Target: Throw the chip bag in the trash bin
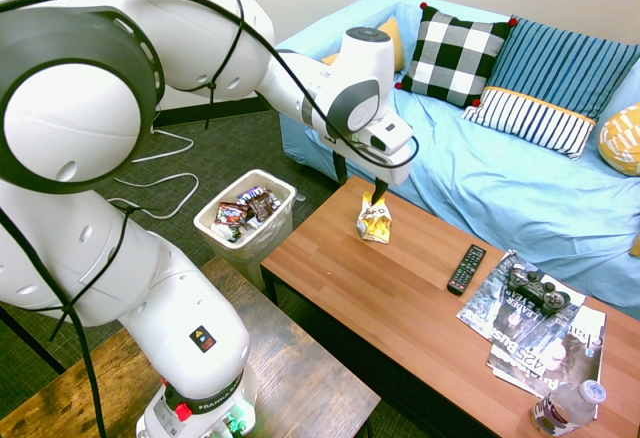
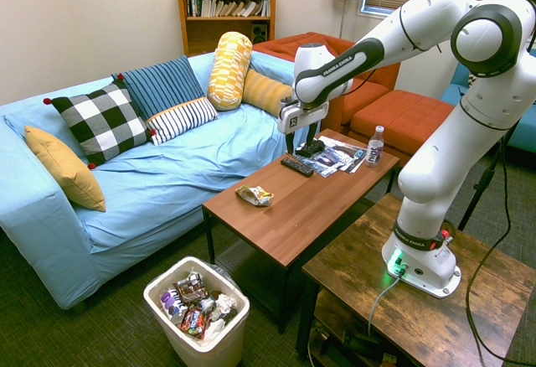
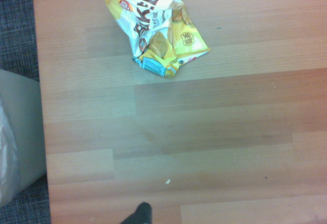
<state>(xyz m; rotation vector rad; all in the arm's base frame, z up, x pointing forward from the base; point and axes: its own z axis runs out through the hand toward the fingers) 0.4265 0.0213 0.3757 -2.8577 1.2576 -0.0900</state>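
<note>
Open Gripper Above Coffee Table

The trash bin, full of wrappers, stands left of the table; the chip bag lies on it; the gripper hangs wide open and empty; the remote lies farther right.

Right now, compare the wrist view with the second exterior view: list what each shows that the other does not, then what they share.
Only the wrist view: the chip bag's print, readable as "BAKED" in part, and small crumbs on the wood.

Only the second exterior view: the gripper whole and open, the remote control, the game controller, the plastic bottle, the blue-covered sofa and the wrappers inside the bin.

Both: the chip bag lying on the coffee table, and the trash bin beside it.
</note>
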